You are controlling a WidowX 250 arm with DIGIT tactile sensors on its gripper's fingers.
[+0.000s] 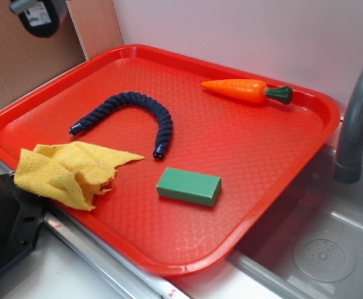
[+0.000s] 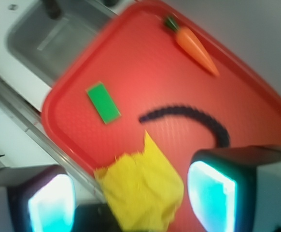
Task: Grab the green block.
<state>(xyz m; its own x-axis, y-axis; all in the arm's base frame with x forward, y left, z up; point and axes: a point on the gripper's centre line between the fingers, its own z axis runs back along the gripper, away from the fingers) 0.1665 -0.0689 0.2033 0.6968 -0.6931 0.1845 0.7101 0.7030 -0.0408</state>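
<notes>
Flat matte green block [image 1: 189, 186]

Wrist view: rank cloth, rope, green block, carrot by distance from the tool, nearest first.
Tool open, at the bottom edge.
1. Yellow cloth, between the fingers.
2. Dark rope, just above, right of center.
3. Green block, upper left; close to the rope's rank.
4. Carrot, far corner of the red tray.

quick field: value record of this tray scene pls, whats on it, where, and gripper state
surface: red tray beside a sink
target: green block, lying flat near the tray's front, untouched
cloth: yellow cloth, crumpled over the tray's left edge
rope: dark blue rope, curved, mid-tray
carrot: toy carrot, near the far rim
gripper: gripper, open, high above the cloth, holding nothing
faucet: grey faucet, right of the tray
</notes>
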